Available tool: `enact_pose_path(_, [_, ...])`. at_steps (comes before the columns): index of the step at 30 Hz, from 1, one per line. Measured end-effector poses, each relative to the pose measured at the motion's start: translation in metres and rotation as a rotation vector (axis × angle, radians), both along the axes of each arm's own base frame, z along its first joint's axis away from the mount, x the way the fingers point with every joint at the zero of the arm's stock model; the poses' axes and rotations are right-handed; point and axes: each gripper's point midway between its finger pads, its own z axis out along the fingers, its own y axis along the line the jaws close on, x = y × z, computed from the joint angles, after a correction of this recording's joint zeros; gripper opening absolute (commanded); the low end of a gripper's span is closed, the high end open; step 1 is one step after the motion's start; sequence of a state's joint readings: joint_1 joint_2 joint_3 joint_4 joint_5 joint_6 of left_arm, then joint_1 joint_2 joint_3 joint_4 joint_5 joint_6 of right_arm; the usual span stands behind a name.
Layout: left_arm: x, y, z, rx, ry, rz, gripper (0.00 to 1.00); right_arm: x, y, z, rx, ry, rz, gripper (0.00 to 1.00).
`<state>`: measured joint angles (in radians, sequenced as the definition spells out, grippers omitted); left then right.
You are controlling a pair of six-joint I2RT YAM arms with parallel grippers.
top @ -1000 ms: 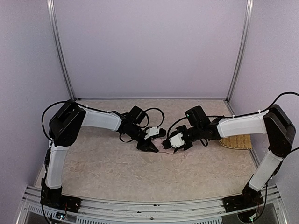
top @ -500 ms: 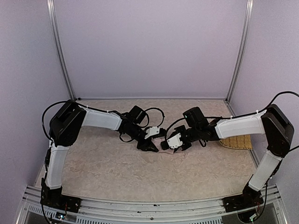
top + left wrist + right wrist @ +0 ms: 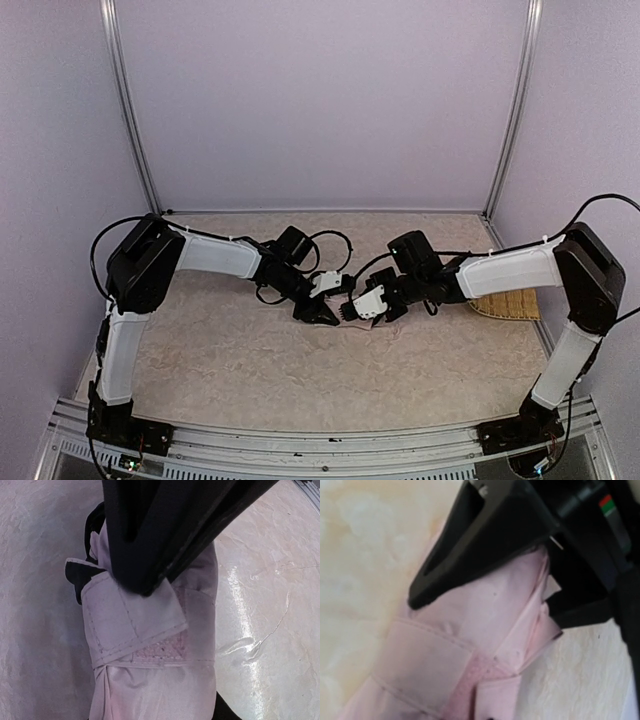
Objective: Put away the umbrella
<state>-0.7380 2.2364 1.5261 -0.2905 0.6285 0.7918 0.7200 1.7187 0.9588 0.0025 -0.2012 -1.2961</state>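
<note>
Looking from the top, you've got the umbrella (image 3: 150, 650) folded at table (image 3: 250, 370) centre, w/ left pincer (image 3: 322, 312) pinching it. It sits at 9 o'clock of the right pincer (image 3: 358, 306), just beside. Can't tell if that one's spread or pressed. Long axis runs 12-6 in left wrist view.

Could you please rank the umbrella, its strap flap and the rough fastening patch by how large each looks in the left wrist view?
1. umbrella
2. strap flap
3. fastening patch, of which only a strip shows

Matt cloth umbrella (image 3: 150, 690), glossy table (image 3: 272, 605) (marbled)
</note>
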Motion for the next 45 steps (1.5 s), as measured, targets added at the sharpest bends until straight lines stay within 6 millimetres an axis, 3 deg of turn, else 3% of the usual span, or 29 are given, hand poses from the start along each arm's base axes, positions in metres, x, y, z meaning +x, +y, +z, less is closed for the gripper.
enact_pose_path(6, [0.000, 0.000, 0.000, -0.001, 0.000, -0.001, 0.08, 0.006, 0.002, 0.000, 0.000, -0.014, -0.030, 0.00])
enact_pose_path(10, [0.000, 0.000, 0.000, -0.001, 0.000, -0.001, 0.08, 0.009, 0.003, 0.002, 0.012, -0.017, -0.060, 0.00])
enact_pose_path(13, [0.000, 0.000, 0.000, -0.002, 0.001, -0.002, 0.00, 0.013, 0.004, 0.006, 0.034, -0.016, -0.088, 0.00])
enact_pose_path(24, [0.001, 0.000, -0.001, -0.001, 0.020, 0.000, 0.00, 0.020, 0.007, 0.016, 0.151, 0.096, -0.230, 0.00])
enact_pose_path(33, [0.001, 0.000, -0.002, -0.005, 0.021, 0.004, 0.00, 0.038, 0.009, 0.018, 0.232, 0.201, -0.349, 0.00])
enact_pose_path(38, [0.002, -0.001, -0.002, -0.014, 0.016, 0.005, 0.00, 0.040, 0.005, 0.019, 0.293, 0.299, -0.382, 0.00])
enact_pose_path(45, [0.001, -0.005, -0.001, -0.024, 0.000, 0.000, 0.00, 0.038, -0.003, 0.023, 0.371, 0.565, -0.434, 0.00])
